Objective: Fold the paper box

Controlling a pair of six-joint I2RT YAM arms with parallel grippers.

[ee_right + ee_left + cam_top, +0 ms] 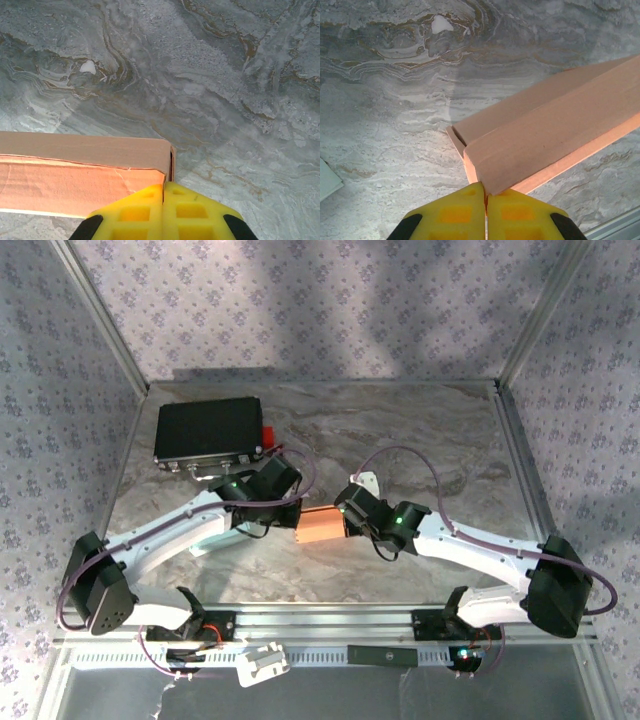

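Both ends of the box (322, 525), centre frame from above, hide under my arms. My left gripper (486, 194) and right gripper (163, 194), cropped at bottom, each pinch its thin wall.

No lettering, label, brand or number is legible, neither on the orange cardboard box (322, 525) nor on the black rectangular case (208, 430).

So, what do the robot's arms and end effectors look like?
The left arm and right arm: white links, black joints, purple cables, a green light near each wrist. The left end effector and right end effector: yellow recessed fingers, black corners.
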